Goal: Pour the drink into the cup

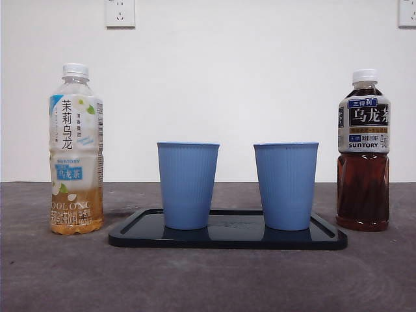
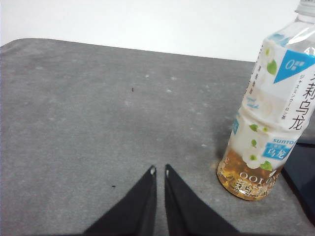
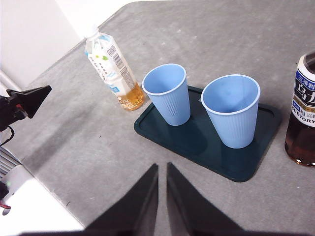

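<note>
On the grey desk (image 1: 58, 273) a dark tray (image 1: 130, 235) carries two empty blue cups standing upright side by side, the left cup (image 1: 188, 185) and the right cup (image 1: 285, 186), close together but not touching. Just off the tray's left end stands a pale tea bottle (image 1: 76, 149) with a white cap, holding only a low band of golden drink at its base. Off the tray's right end stands a dark tea bottle (image 1: 363, 153), also capped, nearly full of brown drink. The left gripper (image 2: 159, 170) hangs above bare desk near the pale bottle's foot, its jaws clenched together on nothing. The right gripper (image 3: 162, 167) hovers above the desk on the near side of the tray, its jaws likewise pressed together and empty.
</note>
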Robot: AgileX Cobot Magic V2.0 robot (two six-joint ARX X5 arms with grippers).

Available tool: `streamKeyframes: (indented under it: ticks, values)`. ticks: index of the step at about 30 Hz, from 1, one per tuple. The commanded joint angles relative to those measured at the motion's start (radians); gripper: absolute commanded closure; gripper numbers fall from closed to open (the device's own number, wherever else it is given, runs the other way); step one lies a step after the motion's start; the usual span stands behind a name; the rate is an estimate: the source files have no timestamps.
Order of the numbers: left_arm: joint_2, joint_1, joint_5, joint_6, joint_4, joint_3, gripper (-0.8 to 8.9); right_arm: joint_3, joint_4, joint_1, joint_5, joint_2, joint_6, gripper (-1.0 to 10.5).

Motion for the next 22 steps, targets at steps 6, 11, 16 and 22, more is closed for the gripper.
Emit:
streamKeyframes:
  ticks: [6, 11, 16, 22]
  values:
    - [-0.002, 0.000, -0.004, 0.002, -0.008, -0.020, 7.87, 0.012, 0.011, 0.004, -0.002, 0.003, -0.008, 9.2]
    - [-0.002, 0.000, -0.004, 0.002, -0.008, -0.020, 7.87, 0.012, 0.011, 0.004, -0.002, 0.003, -0.008, 9.2]
    - [-0.002, 0.000, -0.004, 0.002, -0.008, -0.020, 7.87, 0.012, 0.011, 0.004, -0.002, 0.003, -0.008, 9.2]
    - [-0.002, 0.000, -0.004, 0.002, -0.008, -0.020, 7.87, 0.011, 0.016, -0.016, -0.001, -0.016, -0.010, 9.2]
